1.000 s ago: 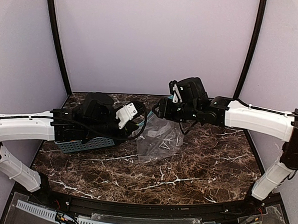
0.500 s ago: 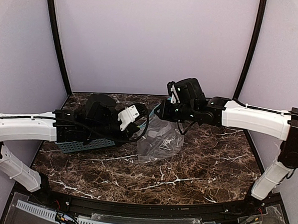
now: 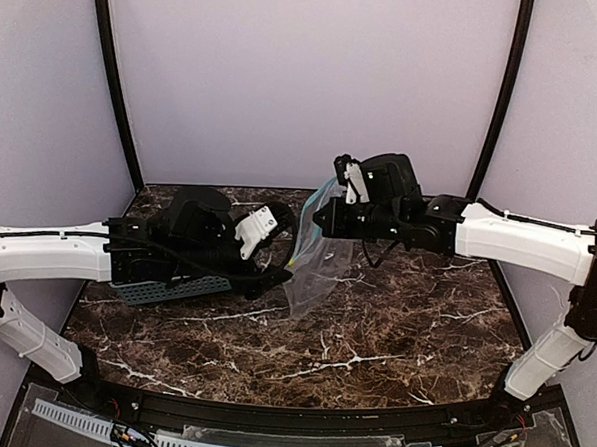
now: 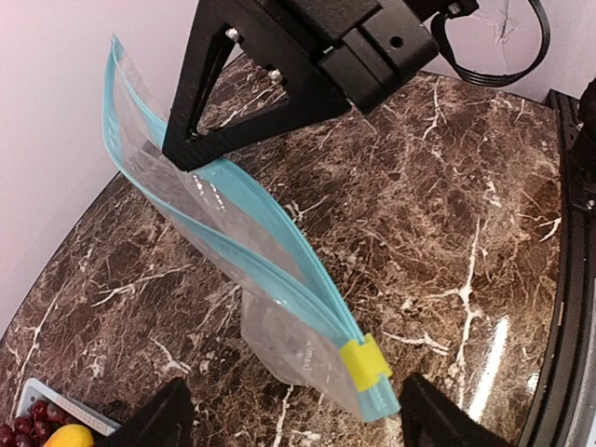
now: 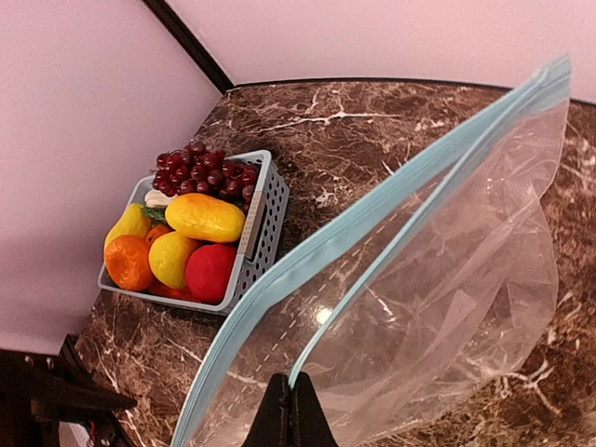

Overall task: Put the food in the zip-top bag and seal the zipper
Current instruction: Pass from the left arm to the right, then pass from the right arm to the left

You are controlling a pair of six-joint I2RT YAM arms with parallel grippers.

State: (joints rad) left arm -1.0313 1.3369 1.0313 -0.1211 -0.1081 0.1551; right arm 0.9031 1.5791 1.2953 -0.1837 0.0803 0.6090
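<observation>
**Lifted bag and filled basket.** The right hand (image 5: 291, 410), its fingers pressed together, is pinching the upper rim of the clear zip-top bag (image 5: 447, 289), which is hanging slack over the marble bench (image 3: 393, 339). The teal zipper (image 4: 251, 223) is slanting down to a yellow slider (image 4: 365, 361). The left hand (image 4: 300, 419) is gaping wide, its fingers on either side of that lower corner. The food (image 5: 186, 242) is lying in the teal lattice basket (image 5: 265, 219): purple grapes (image 5: 196, 168) with yellow, orange and red pieces.
</observation>
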